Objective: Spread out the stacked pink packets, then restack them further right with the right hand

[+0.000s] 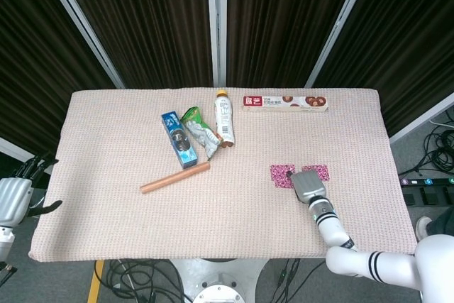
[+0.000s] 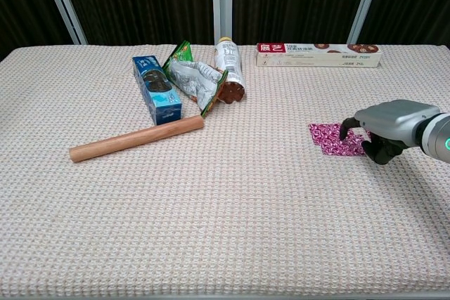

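Note:
The pink packets (image 1: 282,174) lie on the right half of the table, and a second pink patch (image 1: 319,170) shows just beyond my right hand. In the chest view the pink packets (image 2: 330,136) look slightly fanned, with a lower edge offset toward me. My right hand (image 1: 308,185) hovers palm down over them, its fingertips (image 2: 344,130) touching the pink surface; it covers their right part (image 2: 385,130). I see nothing lifted. My left hand (image 1: 15,199) hangs off the table's front left corner with its fingers apart, holding nothing.
A blue box (image 1: 178,140), a green snack bag (image 1: 198,131) and a bottle (image 1: 224,120) lie together at the back centre. A long biscuit box (image 1: 285,103) sits at the back right, and a wooden rod (image 1: 175,177) lies left of centre.

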Action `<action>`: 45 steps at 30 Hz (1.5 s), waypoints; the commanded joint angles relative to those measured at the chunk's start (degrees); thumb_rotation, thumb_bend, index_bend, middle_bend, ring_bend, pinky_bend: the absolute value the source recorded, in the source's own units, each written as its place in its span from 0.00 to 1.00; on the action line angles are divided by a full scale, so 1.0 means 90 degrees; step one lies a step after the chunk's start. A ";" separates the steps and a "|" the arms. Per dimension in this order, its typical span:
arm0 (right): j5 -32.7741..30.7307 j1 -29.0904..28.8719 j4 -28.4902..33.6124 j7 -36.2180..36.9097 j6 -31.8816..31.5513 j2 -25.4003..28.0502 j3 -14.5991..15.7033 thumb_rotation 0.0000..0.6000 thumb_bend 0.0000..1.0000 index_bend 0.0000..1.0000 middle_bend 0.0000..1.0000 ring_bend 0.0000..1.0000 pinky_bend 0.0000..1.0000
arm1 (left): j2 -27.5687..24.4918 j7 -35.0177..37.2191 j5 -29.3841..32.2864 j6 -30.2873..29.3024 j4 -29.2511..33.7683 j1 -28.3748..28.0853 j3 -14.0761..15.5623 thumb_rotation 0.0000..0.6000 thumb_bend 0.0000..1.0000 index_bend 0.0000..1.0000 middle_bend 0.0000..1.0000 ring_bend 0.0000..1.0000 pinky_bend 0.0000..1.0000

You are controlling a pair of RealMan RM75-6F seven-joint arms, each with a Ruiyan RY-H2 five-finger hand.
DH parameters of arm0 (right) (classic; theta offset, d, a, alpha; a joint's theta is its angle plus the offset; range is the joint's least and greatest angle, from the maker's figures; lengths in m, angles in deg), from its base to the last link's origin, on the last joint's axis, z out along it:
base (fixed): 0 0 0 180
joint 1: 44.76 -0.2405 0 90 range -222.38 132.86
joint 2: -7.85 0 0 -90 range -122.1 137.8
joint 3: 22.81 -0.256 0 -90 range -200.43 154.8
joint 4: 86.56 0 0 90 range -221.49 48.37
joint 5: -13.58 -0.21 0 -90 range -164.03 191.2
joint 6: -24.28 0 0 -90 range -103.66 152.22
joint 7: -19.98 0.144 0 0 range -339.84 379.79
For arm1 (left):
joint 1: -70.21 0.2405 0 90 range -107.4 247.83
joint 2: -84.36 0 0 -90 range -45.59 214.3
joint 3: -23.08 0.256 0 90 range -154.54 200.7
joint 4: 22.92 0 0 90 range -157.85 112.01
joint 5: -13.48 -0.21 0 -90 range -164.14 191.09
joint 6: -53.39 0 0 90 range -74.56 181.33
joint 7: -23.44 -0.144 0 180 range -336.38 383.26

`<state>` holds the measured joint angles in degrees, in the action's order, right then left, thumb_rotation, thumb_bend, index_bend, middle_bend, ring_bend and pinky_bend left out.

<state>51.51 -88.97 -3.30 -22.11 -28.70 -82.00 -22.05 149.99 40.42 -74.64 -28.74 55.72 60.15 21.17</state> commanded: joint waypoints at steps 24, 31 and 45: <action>0.0591 0.0345 0.1166 -0.0102 -0.0640 0.0414 0.0263 1.00 0.65 0.25 1.00 1.00 0.96 | -0.0041 0.0022 -0.0036 -0.0108 0.0119 0.0007 -0.0025 1.00 0.02 0.24 0.18 0.17 0.30; 0.0488 0.0289 0.0795 0.0003 -0.0545 0.0261 0.0018 1.00 0.66 0.25 1.00 1.00 0.96 | -0.0038 0.0069 -0.0021 -0.0099 0.0064 0.0013 -0.0022 1.00 0.02 0.24 0.18 0.17 0.30; 0.0056 0.0132 0.0373 -0.0270 -0.0220 -0.0089 0.0070 1.00 0.65 0.25 1.00 1.00 0.96 | -0.0031 0.0142 0.0013 -0.0095 -0.0021 0.0026 -0.0031 1.00 0.02 0.24 0.18 0.17 0.30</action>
<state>51.98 -87.80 -0.01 -24.50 -30.61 -82.81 -21.47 149.71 41.70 -74.52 -29.59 55.52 60.38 20.89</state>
